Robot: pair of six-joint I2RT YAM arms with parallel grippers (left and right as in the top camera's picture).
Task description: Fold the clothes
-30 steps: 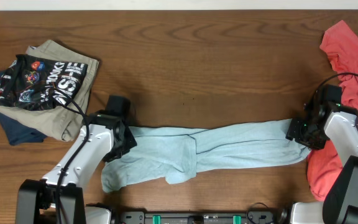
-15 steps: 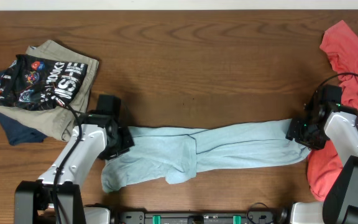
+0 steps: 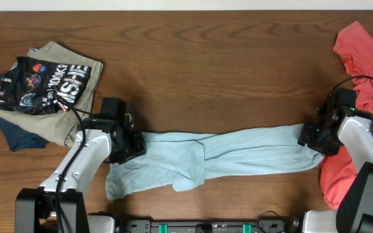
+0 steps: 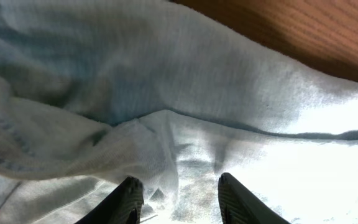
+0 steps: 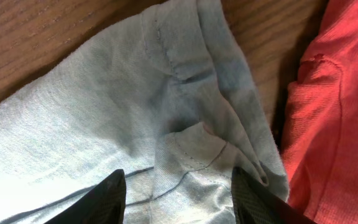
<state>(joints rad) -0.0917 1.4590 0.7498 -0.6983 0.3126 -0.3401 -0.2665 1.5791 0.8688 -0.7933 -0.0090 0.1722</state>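
The pale blue T-shirt (image 3: pixel 238 152) lies stretched into a long crumpled band across the near part of the table, its left end hanging down towards the front edge. My left gripper (image 3: pixel 131 147) is at the band's left end. In the left wrist view its jaws (image 4: pixel 178 193) stand apart over a bunched fold of the blue cloth (image 4: pixel 166 81). My right gripper (image 3: pixel 311 139) is at the band's right end. The right wrist view shows its jaws (image 5: pixel 179 186) wide apart over a stitched hem of the shirt (image 5: pixel 104 124), open.
A pile at the far left holds a black garment with white lettering (image 3: pixel 41 84) on a khaki one (image 3: pixel 76 123) and a navy one (image 3: pixel 18 139). A red garment (image 3: pixel 368 58) lies along the right edge, close beside my right gripper, also red garment (image 5: pixel 334 112).
My left gripper's jaws have come apart from shut, and it has shifted a little along the shirt's left end. The right arm and the shirt's right end have not moved.
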